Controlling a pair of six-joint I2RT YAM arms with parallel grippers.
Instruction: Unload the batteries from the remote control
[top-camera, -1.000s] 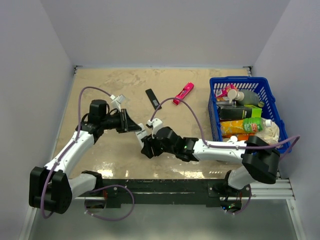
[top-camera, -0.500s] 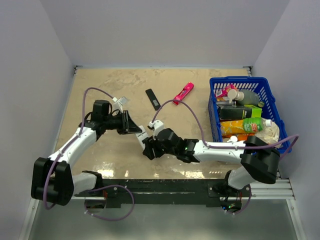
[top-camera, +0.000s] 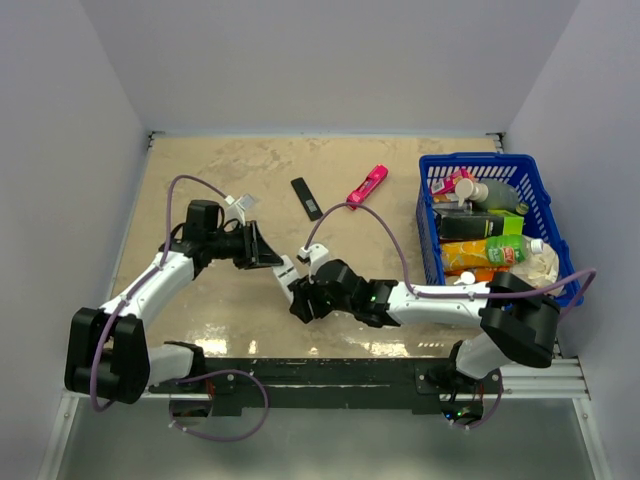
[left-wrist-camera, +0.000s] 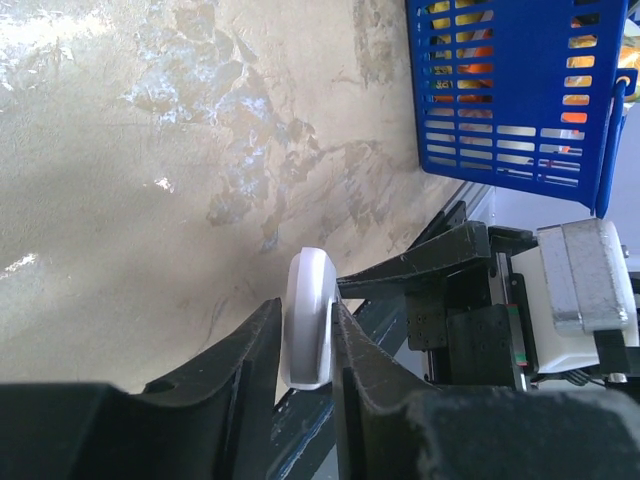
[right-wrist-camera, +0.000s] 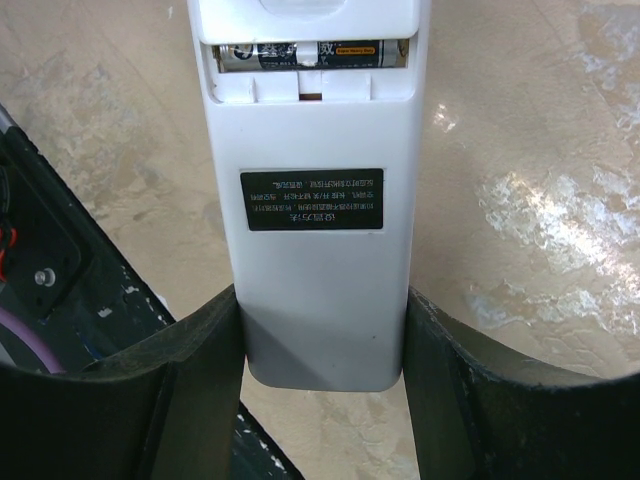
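My right gripper is shut on the lower end of a white remote, held back side up just above the table. Its battery compartment is open and one dark greyish battery lies across it. No blue cells show. My left gripper is shut on a thin white piece seen edge-on at the remote's far end; I cannot tell whether it is the cover or the remote body. In the top view the two grippers meet at the remote, the left and the right.
A blue basket full of bottles and packets stands at the right, and also shows in the left wrist view. A flat black piece and a pink remote lie on the table further back.
The left arm has shifted slightly right, its gripper hardly at all. The right gripper has shifted a little with the remote. The right grip is about unchanged; the left is a little wider.
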